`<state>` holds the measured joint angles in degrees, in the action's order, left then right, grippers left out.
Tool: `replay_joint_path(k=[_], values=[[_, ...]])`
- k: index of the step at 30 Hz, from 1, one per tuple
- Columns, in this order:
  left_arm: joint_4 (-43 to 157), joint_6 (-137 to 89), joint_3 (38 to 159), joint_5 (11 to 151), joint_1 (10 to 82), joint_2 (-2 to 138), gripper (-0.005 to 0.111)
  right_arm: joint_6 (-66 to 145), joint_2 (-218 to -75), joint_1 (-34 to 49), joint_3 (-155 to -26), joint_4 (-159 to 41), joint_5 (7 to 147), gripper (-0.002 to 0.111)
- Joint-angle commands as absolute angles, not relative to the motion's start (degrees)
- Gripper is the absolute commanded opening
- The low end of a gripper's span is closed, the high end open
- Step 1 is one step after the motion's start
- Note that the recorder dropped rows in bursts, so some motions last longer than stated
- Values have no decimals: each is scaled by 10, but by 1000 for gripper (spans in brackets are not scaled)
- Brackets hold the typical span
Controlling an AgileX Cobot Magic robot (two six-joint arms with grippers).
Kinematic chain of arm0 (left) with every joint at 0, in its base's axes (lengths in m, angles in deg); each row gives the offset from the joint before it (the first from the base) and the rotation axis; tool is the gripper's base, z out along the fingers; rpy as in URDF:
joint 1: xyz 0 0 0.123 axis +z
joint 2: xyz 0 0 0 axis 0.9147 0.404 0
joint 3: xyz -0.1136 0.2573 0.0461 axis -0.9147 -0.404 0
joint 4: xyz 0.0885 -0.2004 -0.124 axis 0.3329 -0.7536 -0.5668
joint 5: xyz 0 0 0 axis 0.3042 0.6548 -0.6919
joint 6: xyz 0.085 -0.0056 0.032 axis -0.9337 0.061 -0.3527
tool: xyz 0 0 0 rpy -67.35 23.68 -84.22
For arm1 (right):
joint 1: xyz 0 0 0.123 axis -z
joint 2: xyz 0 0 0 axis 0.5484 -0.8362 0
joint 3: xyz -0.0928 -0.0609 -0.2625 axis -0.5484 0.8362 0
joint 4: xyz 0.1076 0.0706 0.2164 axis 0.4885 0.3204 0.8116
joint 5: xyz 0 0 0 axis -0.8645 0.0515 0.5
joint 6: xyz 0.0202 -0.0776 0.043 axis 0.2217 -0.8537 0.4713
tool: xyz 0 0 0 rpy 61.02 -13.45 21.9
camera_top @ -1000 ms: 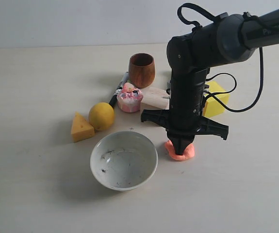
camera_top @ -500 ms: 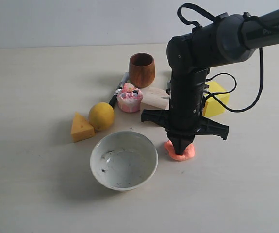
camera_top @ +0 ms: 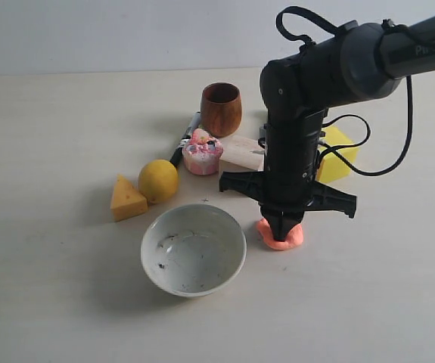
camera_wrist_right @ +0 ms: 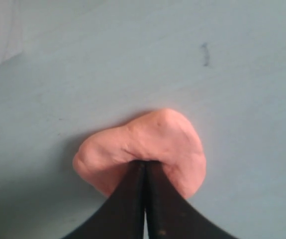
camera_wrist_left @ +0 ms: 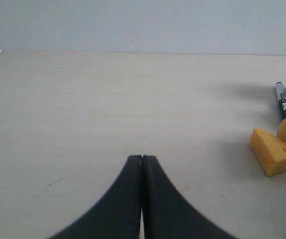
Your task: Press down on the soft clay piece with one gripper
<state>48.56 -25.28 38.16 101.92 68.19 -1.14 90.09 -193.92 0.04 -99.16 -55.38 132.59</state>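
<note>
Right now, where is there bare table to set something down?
Bare: in the exterior view, the stretch left of the cheese wedge and white bowl, and the front strip before the bowl and soft clay piece. Crowded: lemon, cupcake toy, wooden cup, yellow block, right gripper on the clay.

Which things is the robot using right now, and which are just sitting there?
Using: right gripper, shut, tip pushed down into the soft clay piece.
Just sitting there: white bowl, lemon, cheese wedge, wooden cup, cupcake toy, marker pen, yellow block, pale block.
</note>
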Motion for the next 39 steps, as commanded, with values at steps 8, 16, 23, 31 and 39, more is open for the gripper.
replay_joint_path(k=[8,16,23,31,39], values=[[481,-253,380,1015,679,-15,0,906,-1917,-3,-986,-574,1260,1],[481,-253,380,1015,679,-15,0,908,-1901,-3,-986,-579,1273,1],[481,-253,380,1015,679,-15,0,948,-1778,-31,-984,-709,1272,1],[481,-253,380,1015,679,-15,0,1073,-1629,-99,-918,-917,1278,1],[481,-253,380,1015,679,-15,0,1073,-1493,-107,-914,-909,1331,1]])
